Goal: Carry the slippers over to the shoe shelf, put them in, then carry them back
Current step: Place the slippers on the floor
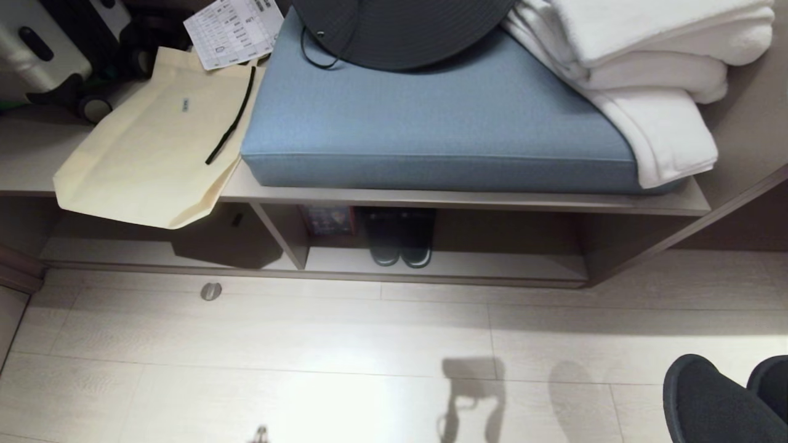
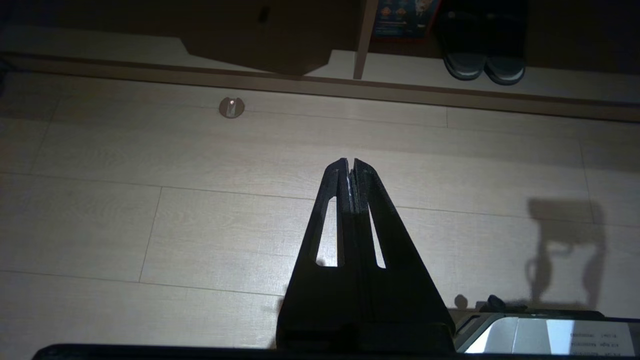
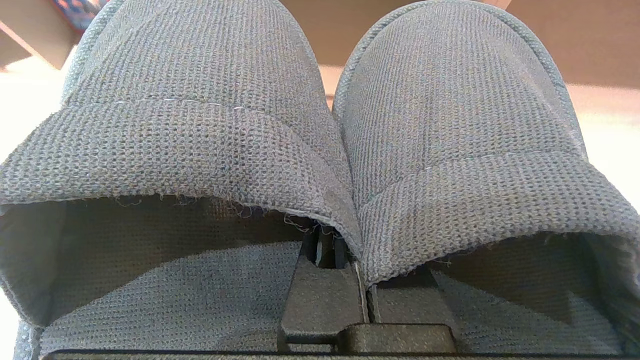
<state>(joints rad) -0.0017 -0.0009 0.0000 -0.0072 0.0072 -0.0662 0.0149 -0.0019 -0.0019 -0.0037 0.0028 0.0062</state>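
The slippers (image 1: pixel 714 400) are a dark, flat pair showing at the lower right corner of the head view, above the pale floor. In the right wrist view they fill the picture side by side (image 3: pixel 200 125). My right gripper (image 3: pixel 350 280) is shut on their two inner edges, and the toe bands hide its fingertips. The shoe shelf (image 1: pixel 492 264) is the low open cubby under the bench, with a vertical divider (image 1: pixel 283 237). My left gripper (image 2: pixel 350 165) hangs shut and empty over the floor, short of the shelf (image 2: pixel 575 85).
A chunkier dark pair (image 1: pixel 400 240) stands inside the shelf beside a colourful box (image 1: pixel 326 219). On the bench above lie a blue cushion (image 1: pixel 431 117), a dark hat (image 1: pixel 400 31), white towels (image 1: pixel 652 61) and a cream bag (image 1: pixel 154 135). A round fitting (image 1: pixel 211 291) sits in the floor.
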